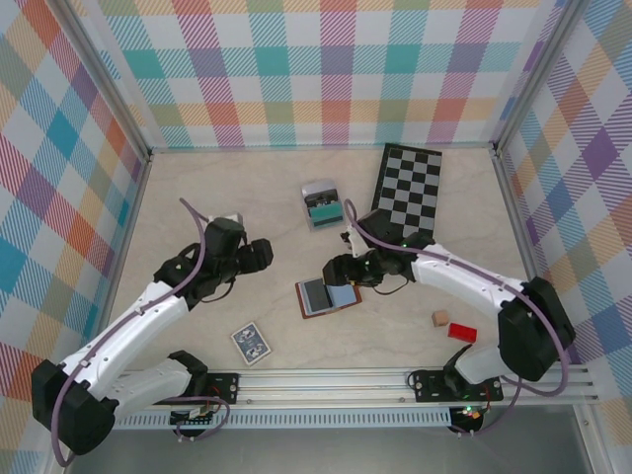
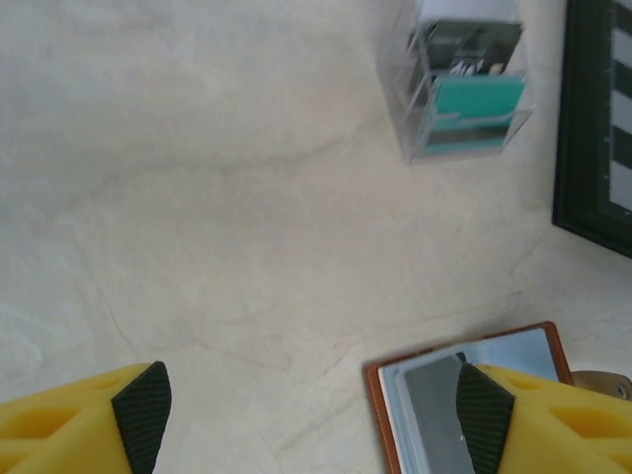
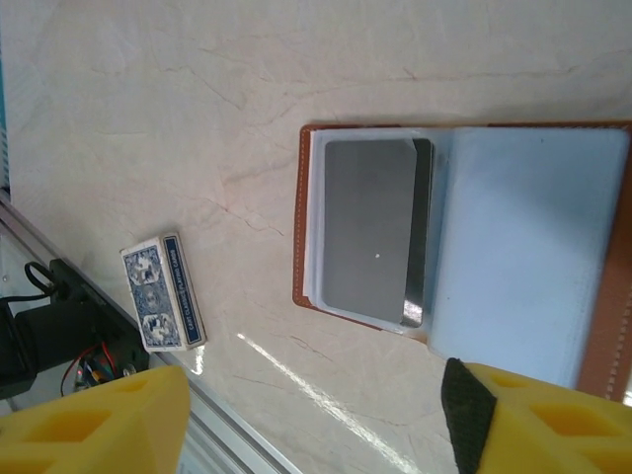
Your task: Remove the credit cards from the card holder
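The card holder (image 1: 328,296) lies open on the table, brown leather outside and blue-grey pockets (image 3: 523,247) inside. A dark grey credit card (image 3: 370,232) sits in its left pocket, also visible as a grey card (image 2: 434,405) in the left wrist view. My left gripper (image 2: 311,415) is open over bare table to the left of the card holder (image 2: 380,395), with its right fingertip (image 2: 484,415) over the holder's edge. My right gripper (image 3: 286,425) hovers open just above the holder's far edge (image 1: 336,269), and nothing is between its fingers.
A blue patterned playing-card deck (image 1: 251,342) lies near the front rail. A clear box with teal contents (image 1: 320,202) and a chessboard (image 1: 408,190) sit at the back. A red block (image 1: 460,331) and a wooden block (image 1: 440,318) lie at front right.
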### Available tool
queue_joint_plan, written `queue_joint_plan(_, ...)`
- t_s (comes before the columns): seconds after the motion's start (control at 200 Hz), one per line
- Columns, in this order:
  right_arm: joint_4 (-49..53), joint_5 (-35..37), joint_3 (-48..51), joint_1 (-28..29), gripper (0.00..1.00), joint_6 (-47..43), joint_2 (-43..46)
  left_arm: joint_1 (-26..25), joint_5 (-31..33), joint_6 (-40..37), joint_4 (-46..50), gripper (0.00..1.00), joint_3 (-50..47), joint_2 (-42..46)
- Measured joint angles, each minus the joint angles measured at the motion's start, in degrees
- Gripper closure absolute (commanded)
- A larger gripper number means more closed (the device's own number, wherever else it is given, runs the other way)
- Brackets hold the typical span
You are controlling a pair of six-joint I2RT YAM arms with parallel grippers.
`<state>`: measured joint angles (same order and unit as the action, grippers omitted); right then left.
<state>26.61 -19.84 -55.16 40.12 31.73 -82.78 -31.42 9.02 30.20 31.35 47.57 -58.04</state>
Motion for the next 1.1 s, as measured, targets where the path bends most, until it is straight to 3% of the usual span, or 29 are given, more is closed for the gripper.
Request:
queue_joint_plan(0.205, -0.85, -1.31, -0.57, 0.02, 0.47, 1.14, -6.58, 0.00, -6.80, 6.49, -0.98, 0.17, -1.64, -6.23)
queue_joint_plan(0.435, 0.20, -0.09, -4.24, 0.02, 0.62, 0.87, -12.07, -1.92, -17.59, 16.04, -9.79, 0.20, -2.78, -16.46)
queue_joint_plan(0.73, 1.27, 0.74, -4.50, 0.02, 0.73, 0.70, -15.30, -6.05, -24.59, 26.77, -21.31, 0.36, -4.83, -20.83)
queue_joint_plan(0.915, 1.51, 0.28, -4.68, 0.02, 0.77, 0.46, -17.92, -8.17, -25.62, 29.55, -24.24, 0.51, -6.21, -24.72)
queue_joint_plan(1.1, 1.46, -0.81, -5.55, 0.02, 0.78, 0.37, -19.10, -8.26, -25.94, 30.73, -24.65, 0.60, -6.56, -26.36)
